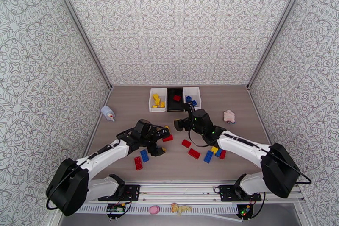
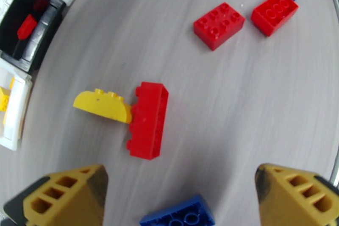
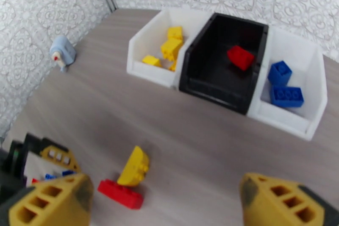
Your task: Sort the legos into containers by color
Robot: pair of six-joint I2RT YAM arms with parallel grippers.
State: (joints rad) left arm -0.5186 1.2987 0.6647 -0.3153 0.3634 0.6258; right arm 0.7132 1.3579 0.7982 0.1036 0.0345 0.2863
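Beyond left jaws, red lego (image 2: 147,121)

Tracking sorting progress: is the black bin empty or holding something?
Not empty. The black bin holds a red lego, which lies toward its right wall in the right wrist view.

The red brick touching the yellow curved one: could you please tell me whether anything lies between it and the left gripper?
A blue brick lies just ahead of the open left gripper, short of the red brick. The yellow curved brick touches the red brick's side, which may crowd a finger.
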